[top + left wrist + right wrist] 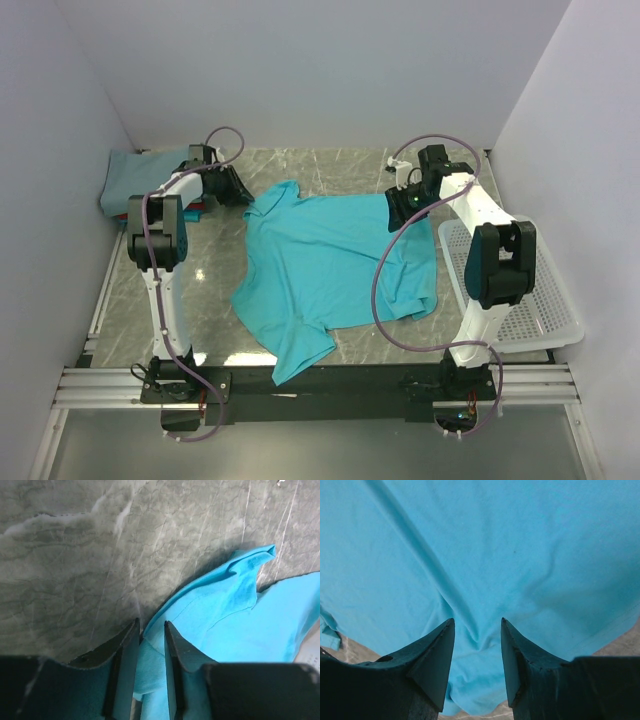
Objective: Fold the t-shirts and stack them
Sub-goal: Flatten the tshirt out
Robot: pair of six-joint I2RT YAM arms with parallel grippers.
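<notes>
The left end effector (151,624) is only a little open at the far left corner of the turquoise t-shirt (330,260). Cloth lies loose in its narrow gap. The right end effector (477,622) is about half open, with its tips above the shirt's far right part and a soft ridge of cloth between them. The shirt lies spread and wrinkled in the middle of the bench (330,165), and its near hem reaches the front edge. Bare bench shows to the left. A folded grey-blue shirt (130,175) lies far left and a white basket (545,300) stands on the right.

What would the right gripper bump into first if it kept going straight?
The right gripper would most likely meet the turquoise t-shirt, at the raised crease lying between its open jaws. How near it is, I cannot tell.
</notes>
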